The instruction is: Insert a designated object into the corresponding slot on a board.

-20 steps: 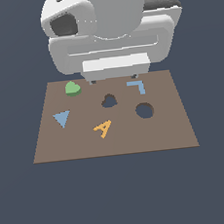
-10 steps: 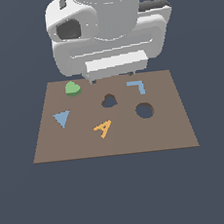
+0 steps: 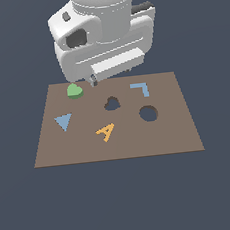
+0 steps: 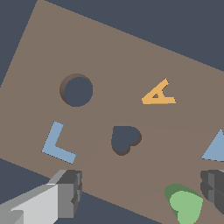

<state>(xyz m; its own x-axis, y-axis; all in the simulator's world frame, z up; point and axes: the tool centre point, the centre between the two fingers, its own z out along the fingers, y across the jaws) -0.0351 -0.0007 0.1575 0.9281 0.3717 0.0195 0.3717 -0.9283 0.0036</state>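
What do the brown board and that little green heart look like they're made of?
It's a simulator render, so only a guess. The board is flat, matte brown with no grain, like painted wood or fibreboard. The green heart is a uniform, shine-free colour with rounded edges, like matte plastic or painted wood.

- My exterior view looks down at a slant from in front, far enough back to take in the whole board point(image 3: 117, 142), with the arm's bulk just beyond its far edge.
- My wrist view looks almost straight down from close above, and the board point(image 4: 109, 52) appears turned at an angle.
- Both views share the heart-shaped slot point(image 3: 112, 104) point(image 4: 124, 139) and the round hole point(image 3: 148, 113) point(image 4: 77, 90).
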